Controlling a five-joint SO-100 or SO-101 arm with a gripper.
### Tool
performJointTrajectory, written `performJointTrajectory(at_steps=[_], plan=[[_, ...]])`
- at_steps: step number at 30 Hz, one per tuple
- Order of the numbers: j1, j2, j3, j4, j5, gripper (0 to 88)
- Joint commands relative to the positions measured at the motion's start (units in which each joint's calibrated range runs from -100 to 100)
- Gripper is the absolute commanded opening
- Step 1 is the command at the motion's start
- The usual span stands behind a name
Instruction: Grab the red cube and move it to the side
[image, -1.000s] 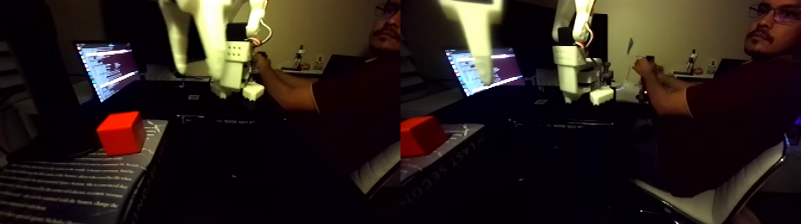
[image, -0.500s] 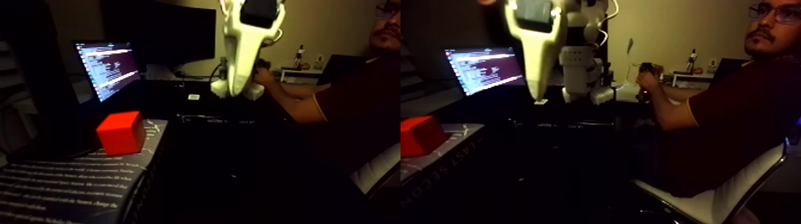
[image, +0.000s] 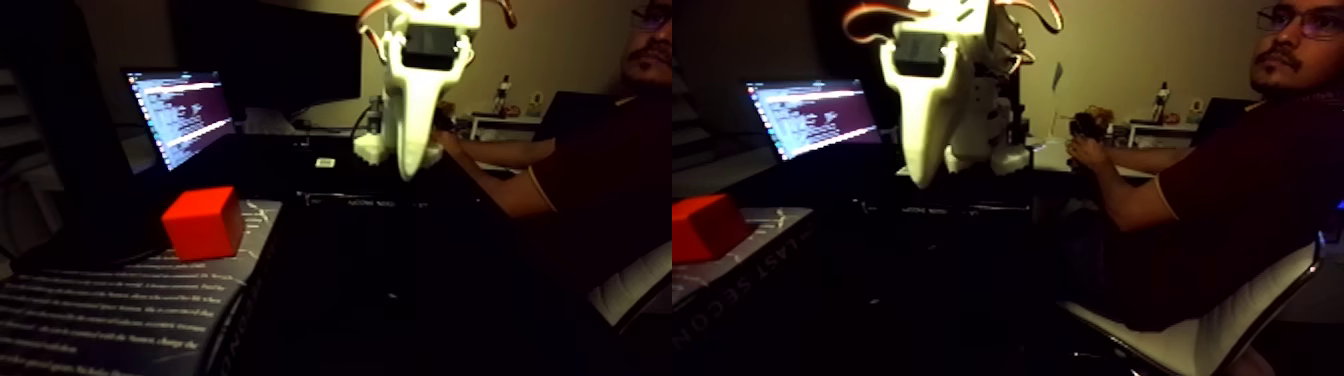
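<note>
The picture holds two nearly equal views side by side. The red cube (image: 203, 222) sits on a dark book cover with white print (image: 100, 310) at the lower left; in the right half, the picture's seam cuts off part of the cube. My white gripper (image: 408, 172) hangs in the air, pointing down, above and well to the right of the cube and apart from it. It shows as one tapered white shape with a black motor at its top. Whether its jaws are parted does not show from this angle. Nothing is seen in them.
A lit laptop (image: 180, 115) stands behind the cube. A seated person (image: 1230, 190) at the right has a hand (image: 1085, 150) on a small device on the far desk. A white chair (image: 1200, 340) is at the lower right. The room is dark.
The gripper swung rightward from the upper left, turned and came lower. One second ago two spread fingers showed; now one taper shows. The cube has not moved.
</note>
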Motion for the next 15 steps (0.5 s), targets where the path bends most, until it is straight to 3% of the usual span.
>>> performJointTrajectory(at_steps=[1, 15], plan=[[-3.6, -2.9, 2.0, -0.4, -0.2, 0.7], [-6.7, -9.8, 4.2, 1.2, -0.2, 0.7]])
